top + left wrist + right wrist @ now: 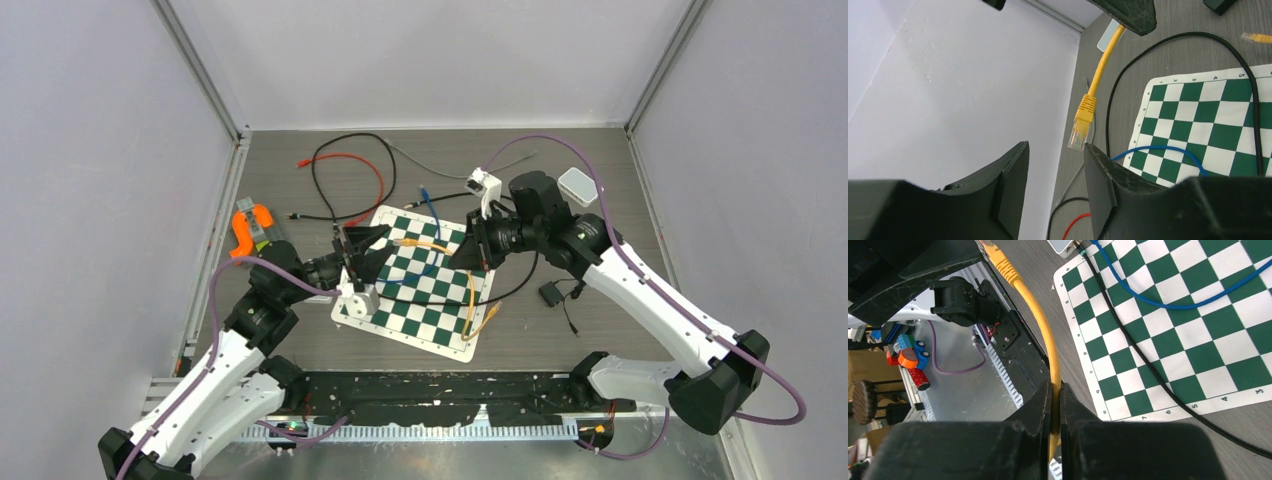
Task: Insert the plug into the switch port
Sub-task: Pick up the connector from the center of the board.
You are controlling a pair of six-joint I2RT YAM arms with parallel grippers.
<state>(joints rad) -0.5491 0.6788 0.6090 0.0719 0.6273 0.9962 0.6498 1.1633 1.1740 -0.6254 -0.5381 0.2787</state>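
Grey worktop [600, 160], chequered mat [440, 320]: right end effector [1055, 387] clamped on yellow cable [1040, 315] behind plug [1081, 127]. Plug's long axis runs leftward, tip at the parted, empty mouth of left end effector [1055, 150]. Switch [357, 300] sits just nearer.

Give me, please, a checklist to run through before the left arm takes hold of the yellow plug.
1. Right end effector shut on the yellow network cable: ok.
2. Clear-tipped yellow plug in plain sight of the left wrist camera: ok.
3. Left end effector open enough to take the plug: ok.
4. Plug inside the left end effector's gap: not ok. It hangs just ahead of the tips and off to one side.
5. Black cable clear of the plug: ok, it runs beside it without touching.
6. Free port on the small white switch box: cannot tell, too small to see.
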